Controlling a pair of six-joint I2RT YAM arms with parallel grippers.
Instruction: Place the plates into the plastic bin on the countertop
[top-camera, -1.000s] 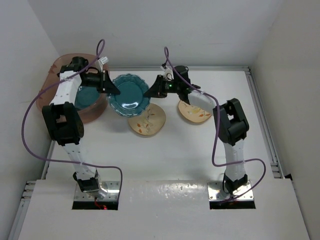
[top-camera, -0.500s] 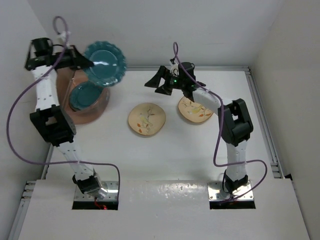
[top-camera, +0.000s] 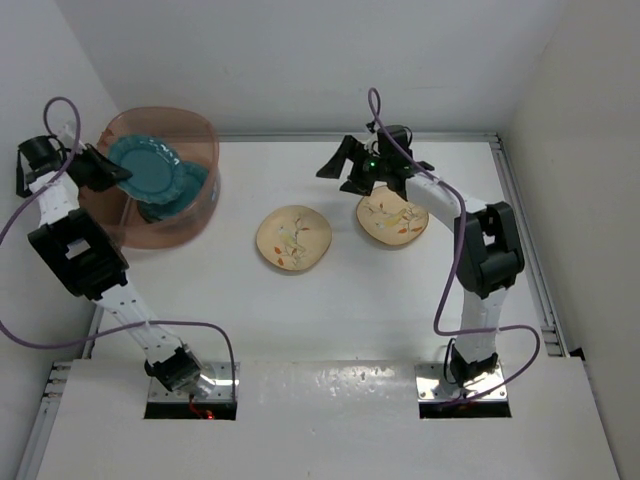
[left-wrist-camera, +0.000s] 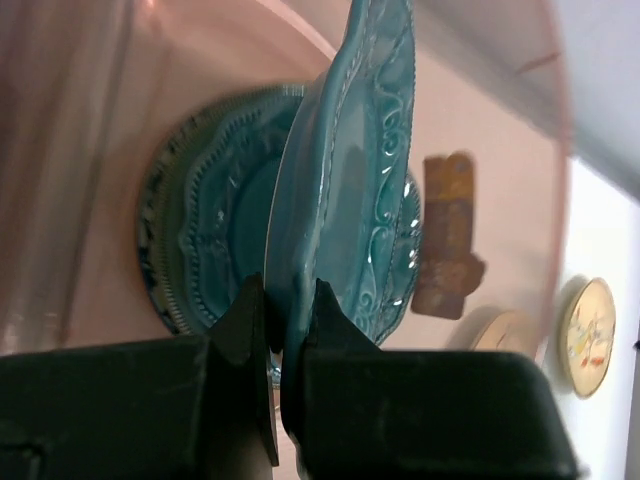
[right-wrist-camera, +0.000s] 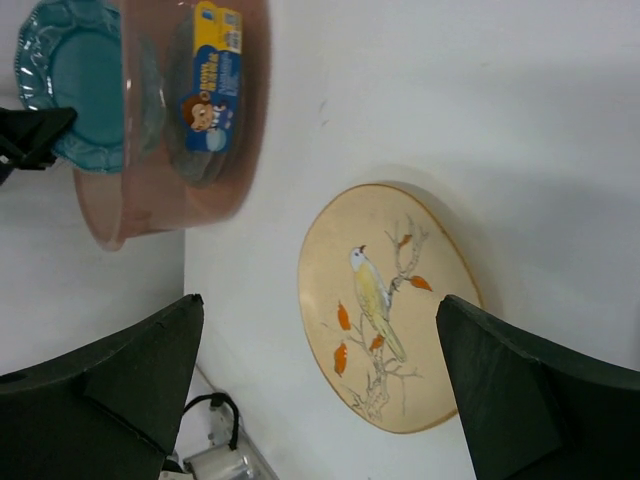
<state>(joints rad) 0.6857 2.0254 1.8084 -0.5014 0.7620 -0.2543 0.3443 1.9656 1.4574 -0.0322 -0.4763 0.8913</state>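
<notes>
The step in hand is lowering a teal scalloped plate into the plastic bin. The left gripper is clamped on that plate's rim, its fingers pinching the edge from either face. The plate hangs tilted, almost on edge in the left wrist view, inside the bin's mouth and above the stacked plates lying flat on the bin's floor.

The next move, as I judge it, calls for levelling the plate and easing it down onto the stack before the jaws part; ceramic dropped on ceramic may chip, and the tall wall beside the wrist leaves little room.

The right gripper hangs spread wide and empty over the countertop. The centre bird plate and the right bird plate lie flat there, apart from each other and well apart from the bin; they have yet to be carried.

The bin is smooth translucent salmon-pink plastic with rounded corners and a printed sticker on its wall. The teal plate is glossy glazed ceramic, embossed with scrollwork, its rim scalloped and beaded. The bird plates are round and cream, painted with a bird on a twig with orange leaves. The countertop is white and shiny.
</notes>
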